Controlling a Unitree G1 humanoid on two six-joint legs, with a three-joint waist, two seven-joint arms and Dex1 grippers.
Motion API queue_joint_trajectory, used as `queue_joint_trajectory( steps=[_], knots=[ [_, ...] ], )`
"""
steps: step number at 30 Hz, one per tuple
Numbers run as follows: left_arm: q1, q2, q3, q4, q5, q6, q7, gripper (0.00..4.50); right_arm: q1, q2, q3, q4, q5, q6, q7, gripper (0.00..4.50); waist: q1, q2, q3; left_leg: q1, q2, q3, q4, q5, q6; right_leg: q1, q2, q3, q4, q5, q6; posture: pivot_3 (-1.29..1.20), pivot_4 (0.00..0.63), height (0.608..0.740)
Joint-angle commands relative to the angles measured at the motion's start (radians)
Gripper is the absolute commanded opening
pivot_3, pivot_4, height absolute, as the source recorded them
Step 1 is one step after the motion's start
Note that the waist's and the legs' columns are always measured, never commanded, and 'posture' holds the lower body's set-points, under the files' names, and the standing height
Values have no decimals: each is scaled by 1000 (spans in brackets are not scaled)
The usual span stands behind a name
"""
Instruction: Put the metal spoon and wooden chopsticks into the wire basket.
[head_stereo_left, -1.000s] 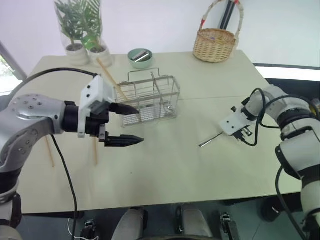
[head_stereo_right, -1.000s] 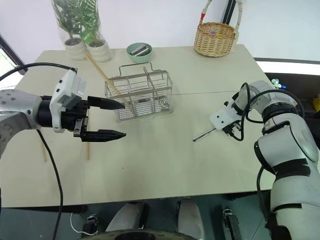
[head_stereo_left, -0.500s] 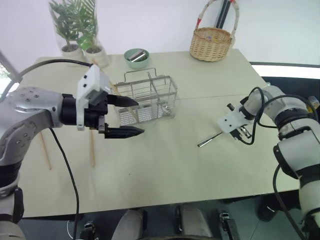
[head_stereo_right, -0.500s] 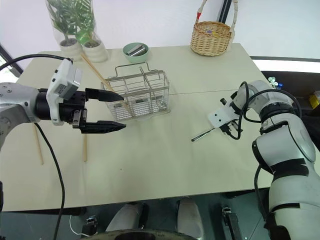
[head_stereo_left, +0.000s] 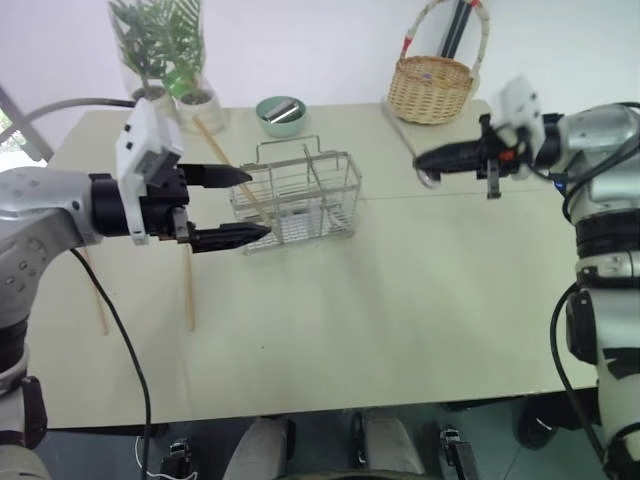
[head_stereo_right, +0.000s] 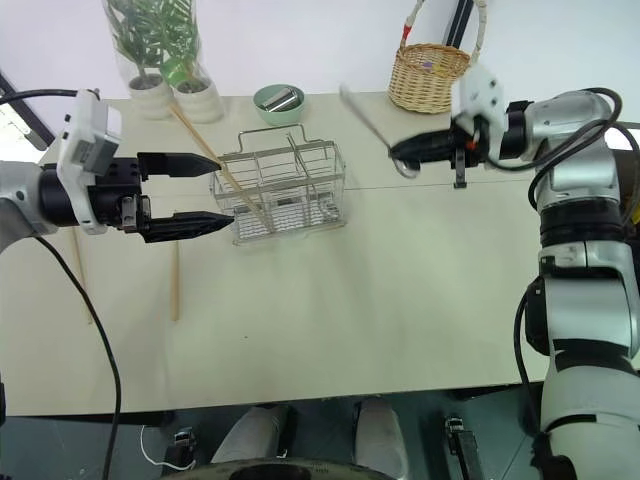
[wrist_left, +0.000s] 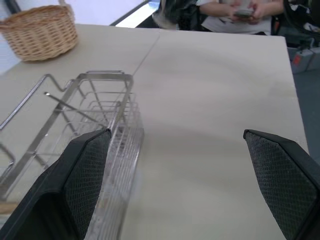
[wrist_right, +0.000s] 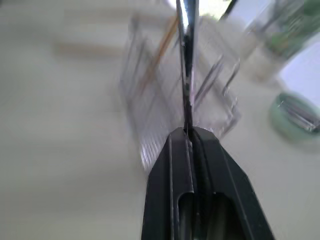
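Risen off the table (head_stereo_right: 420, 300) since a second ago: right gripper (head_stereo_right: 397, 152), now high and level, pointing left toward the wire basket (head_stereo_right: 285, 190). Its fingers are pinched shut on the metal spoon (head_stereo_right: 370, 118), whose handle runs up and away from the tips, bowl end down by the jaws.

Basket lies left of that gripper, well apart; right arm has the carry.

One wooden chopstick (head_stereo_right: 210, 160) already leans in the basket's left compartment. Two more chopsticks (head_stereo_right: 174, 285) lie flat on the table near the left edge.

Left gripper (head_stereo_right: 215, 190) hovers just beside the basket's left end, jaws wide apart, holding nothing.
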Motion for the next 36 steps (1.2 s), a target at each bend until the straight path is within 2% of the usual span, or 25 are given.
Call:
queue_joint_trajectory(
  steps=[1,5,10,18,21,28,32,36],
  knots=[
    [-25,5,34,12,13,-32,10,4500,16,93,-65,-244,104,235,-249,31,3,0,0,0,0,0,0,0,0,0,-1,0,0,0,0,0,150,650],
    [-38,-1,25,25,19,-41,13,4500,65,242,-34,-383,84,317,-469,31,7,-2,-1,0,0,0,0,0,0,-1,0,0,2,0,-1,0,150,650],
    [-40,-2,26,26,26,-47,19,4500,90,363,26,-327,-23,240,-641,31,8,-3,-2,-1,-2,0,1,0,0,-5,0,-2,1,1,0,0,150,650],
    [-15,18,63,-2,12,-37,36,4500,110,416,57,-148,-115,112,-730,31,1,-3,-2,-3,-2,1,0,1,-1,-9,0,-2,3,1,0,0,150,650],
    [-6,21,76,-11,9,-32,48,4500,131,422,57,-151,-114,149,-741,917,-1,-3,-2,-3,-2,1,0,1,0,-10,0,-2,3,1,0,0,150,650],
    [11,23,93,5,24,-46,65,4500,128,405,27,-194,-118,169,-794,4435,0,-3,-2,-3,0,1,1,1,0,-10,2,-2,4,1,-1,0,150,650],
    [-4,3,112,43,55,-58,134,4500,95,343,-29,-277,-45,224,-739,4435,6,-3,-2,-3,0,1,1,1,0,-10,3,-2,4,1,-1,0,150,650],
    [-41,-41,185,120,69,-30,292,4500,85,210,-99,-440,147,368,-558,4435,7,-3,-2,-3,0,1,1,1,0,-10,3,-2,3,1,-1,0,150,650]
  ],
)
